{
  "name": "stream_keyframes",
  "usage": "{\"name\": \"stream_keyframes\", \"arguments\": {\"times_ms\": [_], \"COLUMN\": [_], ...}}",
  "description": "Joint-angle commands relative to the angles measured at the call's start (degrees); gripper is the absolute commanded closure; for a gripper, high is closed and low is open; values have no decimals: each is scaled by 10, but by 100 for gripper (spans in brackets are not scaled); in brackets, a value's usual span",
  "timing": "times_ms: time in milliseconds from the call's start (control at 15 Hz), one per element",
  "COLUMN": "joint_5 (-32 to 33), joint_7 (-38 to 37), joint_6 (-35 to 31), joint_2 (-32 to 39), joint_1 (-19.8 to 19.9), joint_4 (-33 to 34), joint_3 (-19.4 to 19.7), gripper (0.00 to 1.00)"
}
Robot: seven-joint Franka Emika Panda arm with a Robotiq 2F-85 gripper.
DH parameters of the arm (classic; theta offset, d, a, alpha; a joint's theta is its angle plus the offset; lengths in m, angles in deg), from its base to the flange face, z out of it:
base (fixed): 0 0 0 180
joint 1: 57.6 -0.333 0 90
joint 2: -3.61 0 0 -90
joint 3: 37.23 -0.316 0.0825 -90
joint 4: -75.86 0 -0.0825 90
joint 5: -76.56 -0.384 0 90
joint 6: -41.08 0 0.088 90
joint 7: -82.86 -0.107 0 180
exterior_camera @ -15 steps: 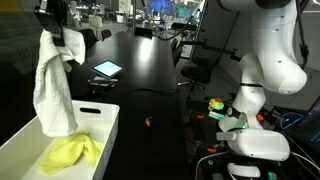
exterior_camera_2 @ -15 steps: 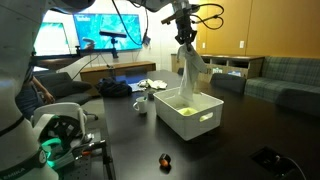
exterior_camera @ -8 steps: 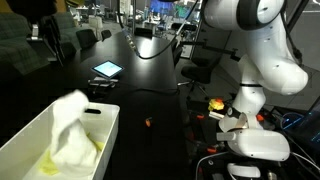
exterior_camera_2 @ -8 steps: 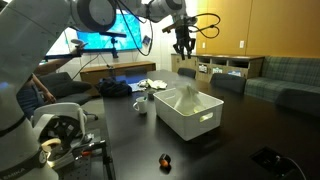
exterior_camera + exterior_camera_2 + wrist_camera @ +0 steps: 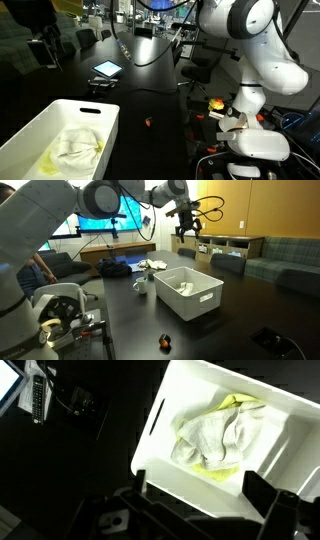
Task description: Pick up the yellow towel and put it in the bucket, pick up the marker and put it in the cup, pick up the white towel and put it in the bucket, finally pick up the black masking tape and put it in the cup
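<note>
Arm up: gripper (image 5: 187, 222) hangs high above the bucket (image 5: 197, 303), well clear of its rim. Fingers (image 5: 264, 495) spread wide, nothing between them. Open dark table (image 5: 150, 95) runs along 1 long side of the bucket and on toward the tablet (image 5: 107, 69). 1 small object (image 5: 148, 122) lies alone on the table, apart from the bucket. White towel (image 5: 215, 435) is crumpled inside the bucket, roughly central, not reaching the rim. Yellow towel (image 5: 243, 402) lies under it and peeks out at 2 sides. Bucket: white smooth plastic, rectangular, tall walls, slot handle in 1 short end. Towels soft and wrinkled. Table black and glossy.
</note>
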Motion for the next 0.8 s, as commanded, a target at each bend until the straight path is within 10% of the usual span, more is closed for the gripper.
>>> {"name": "stream_keyframes", "arguments": {"times_ms": [0,733], "joint_5": [-10,-139], "joint_7": [1,-77], "joint_6": [-34,-190], "joint_2": [-54,-170], "joint_1": [22,111], "joint_4": [-89,-402], "joint_3": [-7,-2], "gripper": [0,0]}}
